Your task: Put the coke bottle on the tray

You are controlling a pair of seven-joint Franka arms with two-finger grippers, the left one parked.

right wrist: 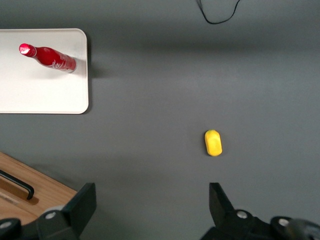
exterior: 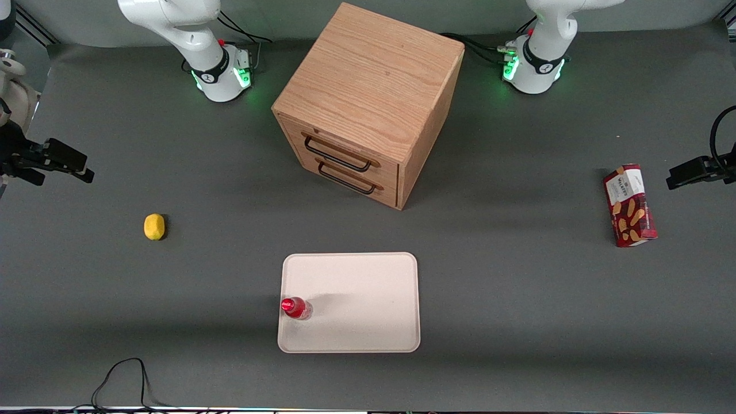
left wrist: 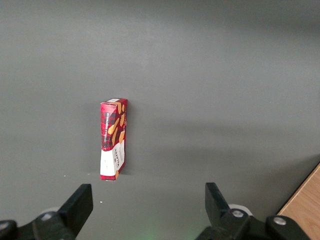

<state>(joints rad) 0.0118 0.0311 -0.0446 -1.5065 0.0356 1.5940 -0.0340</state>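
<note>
One risk we note: coke bottle [exterior: 295, 308] upright at tray [exterior: 368, 299] edge could topple; gripper [exterior: 72, 164], jaws spread, mid-left of frame.

Right arm pulled back, gripper free

The gripper [right wrist: 150, 210] hangs high above the table at the working arm's end, fingers [right wrist: 82, 205] spread wide apart, holding nothing.
</note>
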